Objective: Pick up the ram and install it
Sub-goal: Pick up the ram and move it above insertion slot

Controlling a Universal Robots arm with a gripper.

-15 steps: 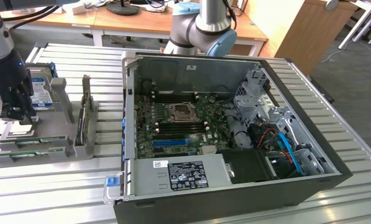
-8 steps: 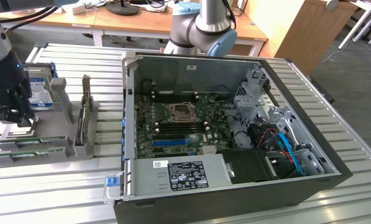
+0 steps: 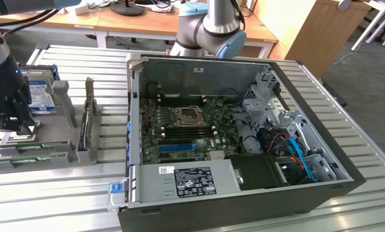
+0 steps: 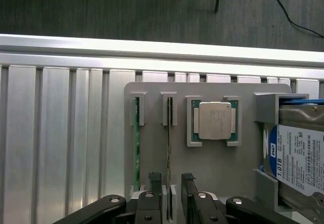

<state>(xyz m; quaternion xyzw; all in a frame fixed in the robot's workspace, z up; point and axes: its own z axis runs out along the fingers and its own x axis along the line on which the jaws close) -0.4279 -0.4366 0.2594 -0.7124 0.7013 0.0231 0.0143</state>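
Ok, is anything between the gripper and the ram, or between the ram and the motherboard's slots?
Nothing visible. The open gripper hangs directly over the ram, on edge in the grey holder; a second stick sits one slot over, apart. The case is open on top and the memory slots by the socket lie uncovered.

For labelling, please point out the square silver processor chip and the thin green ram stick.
Square silver processor chip (image 4: 215, 120): wrist view, lid centre.
Thin green ram stick (image 4: 135, 148): wrist view, exposed edge.
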